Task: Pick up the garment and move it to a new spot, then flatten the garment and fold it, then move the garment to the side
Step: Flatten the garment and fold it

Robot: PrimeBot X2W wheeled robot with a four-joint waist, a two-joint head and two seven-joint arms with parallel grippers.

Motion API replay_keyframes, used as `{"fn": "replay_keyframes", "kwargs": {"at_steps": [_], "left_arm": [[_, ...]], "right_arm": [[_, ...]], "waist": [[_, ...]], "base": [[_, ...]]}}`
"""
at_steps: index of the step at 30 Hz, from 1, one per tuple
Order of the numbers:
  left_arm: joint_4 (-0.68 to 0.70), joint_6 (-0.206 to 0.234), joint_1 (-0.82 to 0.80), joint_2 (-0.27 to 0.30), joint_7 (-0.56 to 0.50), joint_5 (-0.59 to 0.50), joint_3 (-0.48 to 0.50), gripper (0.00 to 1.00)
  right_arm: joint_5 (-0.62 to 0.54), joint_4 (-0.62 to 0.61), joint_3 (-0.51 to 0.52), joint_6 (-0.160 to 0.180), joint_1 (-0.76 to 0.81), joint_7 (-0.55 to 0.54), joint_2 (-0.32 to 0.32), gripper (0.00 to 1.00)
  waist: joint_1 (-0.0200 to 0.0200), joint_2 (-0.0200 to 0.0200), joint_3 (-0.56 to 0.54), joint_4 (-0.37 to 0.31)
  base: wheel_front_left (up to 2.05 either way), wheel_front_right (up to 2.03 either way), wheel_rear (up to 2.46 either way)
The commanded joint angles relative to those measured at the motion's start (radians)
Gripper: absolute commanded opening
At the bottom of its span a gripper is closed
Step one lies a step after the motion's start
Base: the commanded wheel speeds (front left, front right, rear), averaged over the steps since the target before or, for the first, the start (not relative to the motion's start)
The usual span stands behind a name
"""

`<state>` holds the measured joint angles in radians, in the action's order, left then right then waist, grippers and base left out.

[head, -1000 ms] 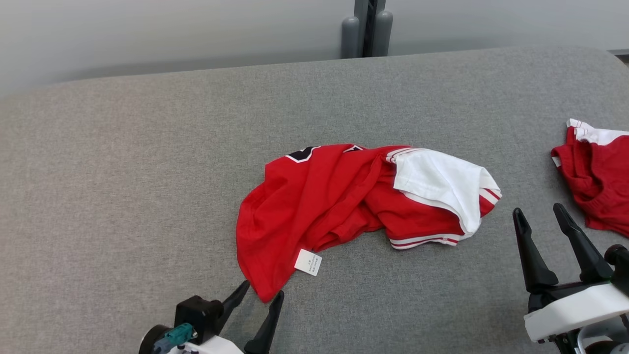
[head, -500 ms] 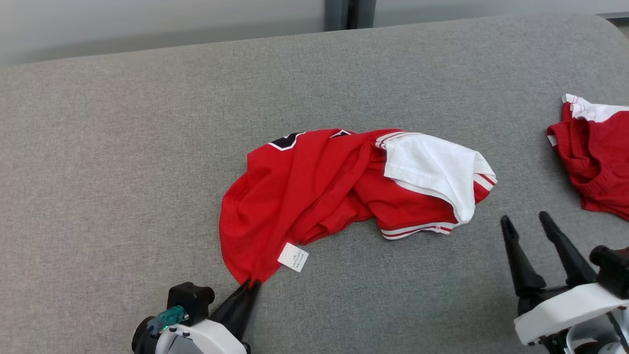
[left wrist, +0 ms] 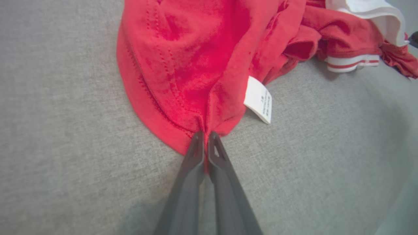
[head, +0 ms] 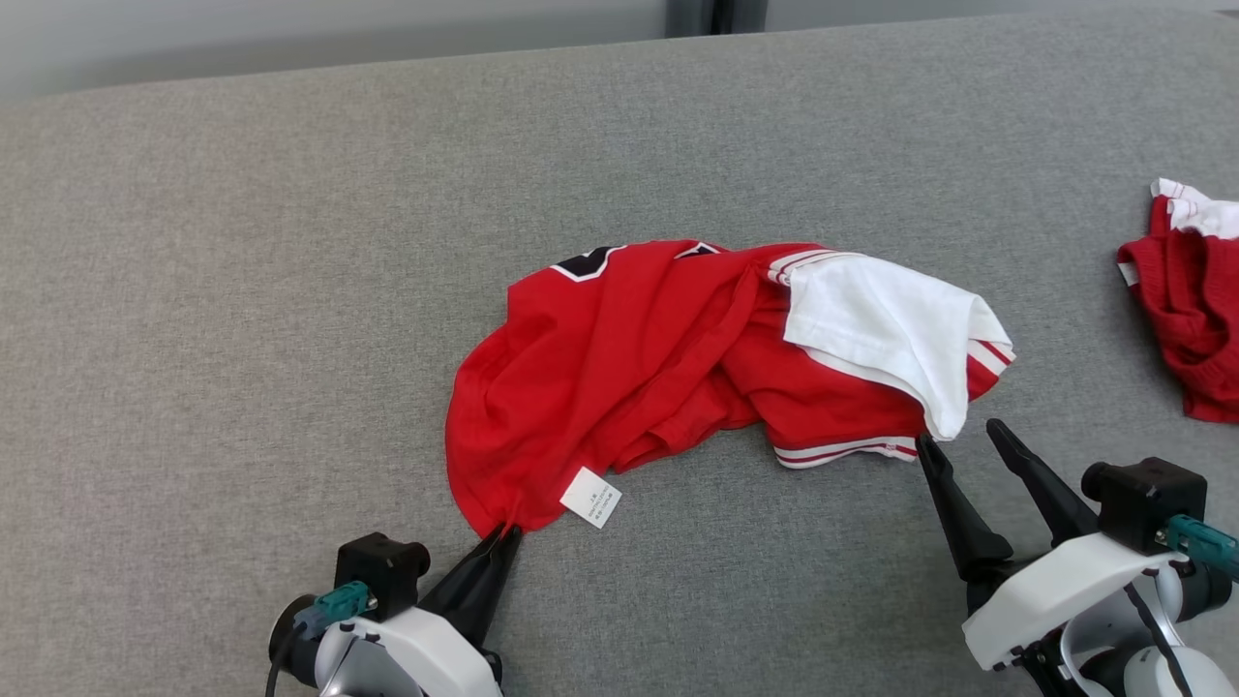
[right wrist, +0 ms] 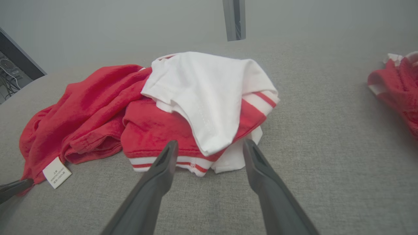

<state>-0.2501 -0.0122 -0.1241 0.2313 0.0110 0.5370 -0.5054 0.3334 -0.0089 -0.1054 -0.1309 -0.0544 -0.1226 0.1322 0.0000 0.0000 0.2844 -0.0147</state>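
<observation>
1. The garment (head: 619,368) is seen crumpled in a heap around the middle of the grey fabric surface (head: 242,290). The red body is on the robot's left and a white sleeve (head: 891,324) is flopped over the right end.
2. The left gripper (head: 505,532) is clamped tight on the near-left edge of the red fabric, with a pinch of hem caught between fingers that are pressed right together.
3. A white care label (head: 590,497) is found just beside that pinched spot.
4. The right gripper (head: 958,434) is spread wide with nothing held. Its tips are parked just in front of the striped trim (head: 842,450); whether one touches it can't be made out.
5. Another red-and-white piece of clothing (head: 1181,319) is bunched at the far right, well apart from the garment.
</observation>
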Motion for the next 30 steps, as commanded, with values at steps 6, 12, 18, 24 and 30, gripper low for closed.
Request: {"fn": "replay_keyframes", "kwargs": {"at_steps": [6,12,18,24,30], "left_arm": [[-0.017,-0.002,-0.024,-0.001,0.012,-0.001,-0.004,0.00],[-0.022,-0.003,-0.031,-0.001,0.021,0.002,-0.005,0.00],[-0.002,0.006,-0.040,0.006,0.050,-0.005,0.004,0.00],[0.066,0.032,-0.060,0.035,0.095,-0.023,0.040,0.00],[0.202,0.065,-0.112,0.101,0.100,-0.057,0.092,0.00]], "right_arm": [[-0.006,0.030,0.001,0.000,-0.031,0.000,0.007,1.00],[-0.014,0.042,0.015,0.000,-0.049,0.004,-0.004,0.00],[-0.040,0.010,0.046,0.000,-0.043,0.016,-0.002,0.00],[-0.078,-0.068,0.071,0.000,-0.048,0.023,0.022,0.00],[-0.121,-0.175,0.086,0.000,-0.085,-0.002,0.077,0.00]], "waist": [[0.0000,0.0000,0.009,0.014],[0.0000,0.0000,0.019,0.018],[0.0000,0.0000,0.019,0.013],[0.0000,0.0000,0.007,0.004],[0.0000,0.0000,-0.012,-0.001]], "base": [[0.00,0.00,0.00],[0.00,0.00,0.00],[0.00,0.00,0.00],[0.00,0.00,0.00],[0.00,0.00,0.00]]}}
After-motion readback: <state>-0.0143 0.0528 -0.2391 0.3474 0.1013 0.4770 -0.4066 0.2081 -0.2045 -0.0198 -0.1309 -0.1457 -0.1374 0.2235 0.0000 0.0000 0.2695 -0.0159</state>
